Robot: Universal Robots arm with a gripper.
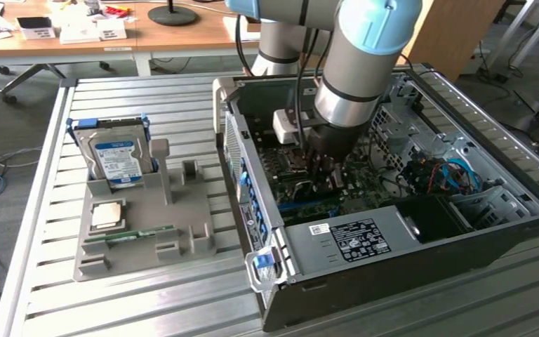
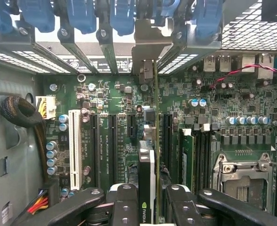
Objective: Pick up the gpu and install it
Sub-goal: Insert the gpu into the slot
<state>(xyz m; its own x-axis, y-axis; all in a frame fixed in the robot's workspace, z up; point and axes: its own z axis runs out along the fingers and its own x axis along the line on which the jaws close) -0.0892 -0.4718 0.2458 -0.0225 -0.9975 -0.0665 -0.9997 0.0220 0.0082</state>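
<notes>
I am looking at the open computer case, lying on its side on the slatted metal table, and I am using that case as my landmark. The arm is reaching straight down into the case from above, its grey and light-blue body descending over the middle of the motherboard.

Outside the case, toward the exterior view's left, a grey parts holder is sitting on the table. A silver hard drive with a blue-white label is standing upright in the holder's far end. Nearer the camera, a square processor chip is lying flat on the holder, and a thin green memory stick is resting just beside it.

Inside the case, the gripper is pinching the gpu between narrow-set black fingers, one on each face of the card. I am seeing the gpu edge-on in the wrist view, standing upright over the board between the black expansion slots, with its silver end bracket up against the case's rear slot openings under the blue latches. I cannot tell whether the card's edge is touching a slot or hanging just above it.

A white slot is lying beyond the black slots from the card, and the empty processor socket is on the card's other side.
</notes>
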